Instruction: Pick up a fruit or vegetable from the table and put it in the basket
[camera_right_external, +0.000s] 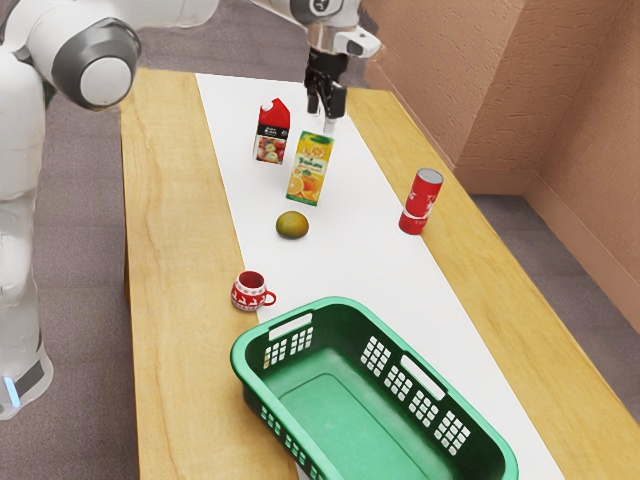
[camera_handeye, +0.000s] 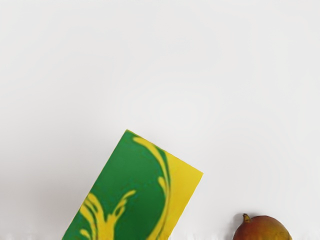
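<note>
Gripper (camera_right_external: 324, 112) open, fingers apart, above the white runner (camera_right_external: 350, 255) near the table's (camera_right_external: 165, 180) far short edge, with the yellow-green carton (camera_right_external: 311, 170) beneath the hand. Fruit (camera_right_external: 292, 225), brownish green with a reddish side and a stem in the wrist view, lies on the runner nearer its long edge at the exterior view's left, between that carton and the green basket (camera_right_external: 375, 313). Mug (camera_right_external: 250, 292) just beside the basket's corner, red can (camera_right_external: 421, 202) by the runner's opposite long edge, red carton (camera_right_external: 272, 132) toward the table's far edge
</note>
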